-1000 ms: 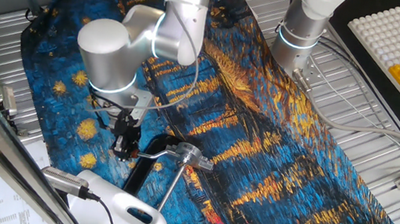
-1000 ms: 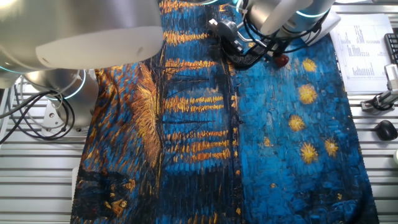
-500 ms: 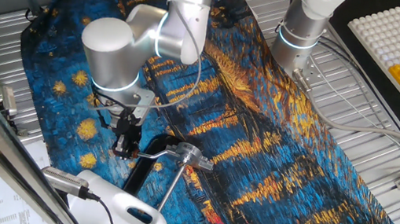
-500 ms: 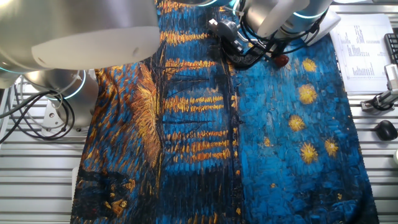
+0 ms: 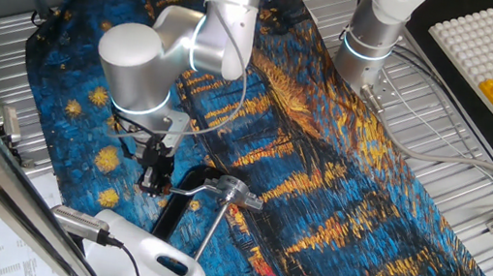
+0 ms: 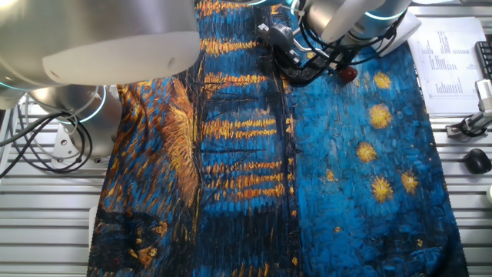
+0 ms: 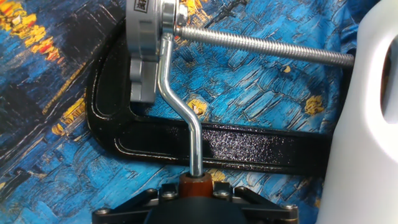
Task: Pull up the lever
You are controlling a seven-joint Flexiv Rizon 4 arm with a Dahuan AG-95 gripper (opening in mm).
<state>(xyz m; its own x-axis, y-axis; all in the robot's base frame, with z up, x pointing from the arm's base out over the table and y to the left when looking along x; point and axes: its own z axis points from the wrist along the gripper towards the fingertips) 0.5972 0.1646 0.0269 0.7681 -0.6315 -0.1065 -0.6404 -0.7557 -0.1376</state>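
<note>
The lever is a thin bent silver rod [image 7: 184, 112] that runs from a silver pivot hub [image 7: 148, 46] down to a dark-red knob [image 7: 195, 183]. My gripper [image 7: 196, 194] is shut on that knob, with a jaw pressed against each side. In one fixed view the gripper [image 5: 155, 179] hangs low over the cloth, left of the hub [image 5: 231, 190], and the lever [image 5: 188, 189] lies nearly level between them. In the other fixed view the knob [image 6: 350, 74] shows below the arm's wrist.
A long threaded silver rod [image 7: 261, 45] runs right from the hub. A flat black bar [image 7: 249, 148] lies under the lever. A white plastic jug [image 7: 373, 118] stands close on the right, also in one fixed view [image 5: 159, 262]. A blue and orange painted cloth [image 5: 335, 200] covers the table.
</note>
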